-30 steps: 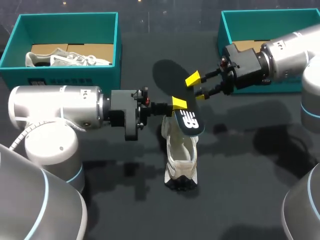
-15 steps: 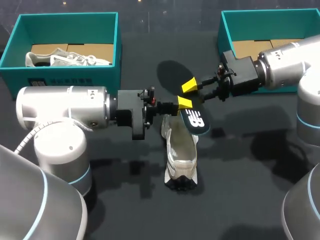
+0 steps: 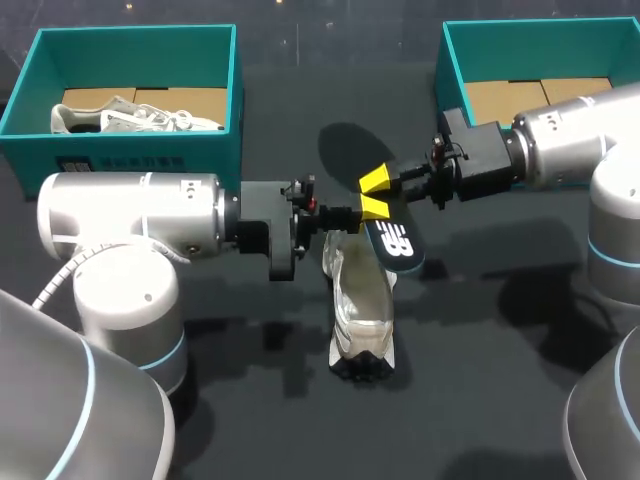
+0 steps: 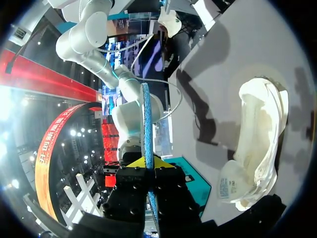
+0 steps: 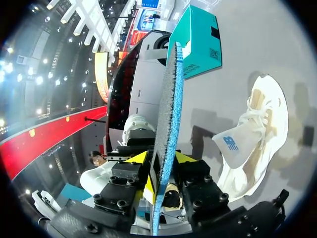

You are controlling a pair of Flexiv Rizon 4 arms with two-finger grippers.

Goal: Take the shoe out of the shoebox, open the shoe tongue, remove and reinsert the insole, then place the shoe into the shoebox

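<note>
Dark tabletop (image 3: pixel 480 400) with a teal shoebox (image 3: pixel 135 40) in the upper left of the head view and a second teal box (image 3: pixel 520 30) in the upper right, which is partly covered by the right arm. The shoe (image 3: pixel 360 300) stands on the table dead centre of the frame. It's a cream mesh sneaker with a black bit at the end nearest the bottom edge.

The insole (image 3: pixel 395 245) is out of it, dark on top, held up just above the shoe's far end and hiding that end. The left claw is pinching it and the right one is still closing around it: the left gripper (image 3: pixel 372 207) and right gripper (image 3: pixel 377 180) sit right beside each other. In both wrist cams the insole shows edge-on, between the fingers, with a speckled blue edge (image 5: pixel 168 124), and the shoe (image 4: pixel 260 139) lies off to the side.

There's white lettering on the insole and a blue logo on the flipped-out tongue (image 5: pixel 230 143). The label on the left box's front is too small to read. Another pale shoe (image 3: pixel 130 115) lies in that box, half hidden by its wall.
</note>
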